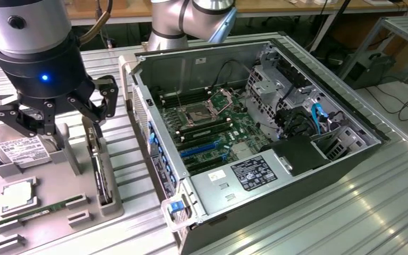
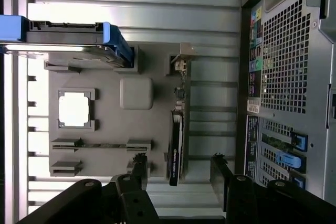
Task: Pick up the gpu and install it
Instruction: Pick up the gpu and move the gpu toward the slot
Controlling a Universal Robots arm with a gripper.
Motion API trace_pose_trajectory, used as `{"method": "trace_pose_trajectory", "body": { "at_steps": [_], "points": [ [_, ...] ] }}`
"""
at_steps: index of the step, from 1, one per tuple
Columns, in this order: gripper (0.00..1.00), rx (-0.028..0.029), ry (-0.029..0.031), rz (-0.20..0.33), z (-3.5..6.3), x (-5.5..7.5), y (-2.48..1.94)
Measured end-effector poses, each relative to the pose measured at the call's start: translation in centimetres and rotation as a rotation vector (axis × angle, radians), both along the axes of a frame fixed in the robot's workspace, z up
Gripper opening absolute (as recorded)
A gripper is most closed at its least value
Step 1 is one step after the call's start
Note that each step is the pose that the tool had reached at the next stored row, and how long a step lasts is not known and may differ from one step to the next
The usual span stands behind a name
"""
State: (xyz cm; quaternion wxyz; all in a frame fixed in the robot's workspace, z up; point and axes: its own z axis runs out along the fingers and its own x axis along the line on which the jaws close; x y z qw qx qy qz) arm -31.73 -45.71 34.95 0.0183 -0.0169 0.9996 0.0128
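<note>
While agape (empty), pincer (image 1: 69,127) over gpu (image 2: 176,145)

A ribbed metal table (image 1: 374,202) stands before a wooden workbench (image 1: 275,6), cables (image 1: 407,109) trailing across the pale floor (image 1: 382,91).

1. Beneath me stretches a ribbed metal table (image 1: 374,207), its slats running in parallel.
2. A grey moulded holder tray (image 1: 51,186) lies flat on it, at the exterior view's left.
3. An open computer case (image 1: 183,69) lies on its side on the same table, just beside the tray, towards the exterior view's right.
4. From my wrist I see bare slats between the tray's edge and the case's perforated rear panel (image 2: 289,61).
</note>
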Motion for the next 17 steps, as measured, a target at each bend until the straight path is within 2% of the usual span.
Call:
{"method": "trace_pose_trajectory", "body": {
  "at_steps": [17],
  "points": [
    [0.60, -0.0001, 0.0001, 0.025, -1.02, -0.22, -0.87]
  ]
}}
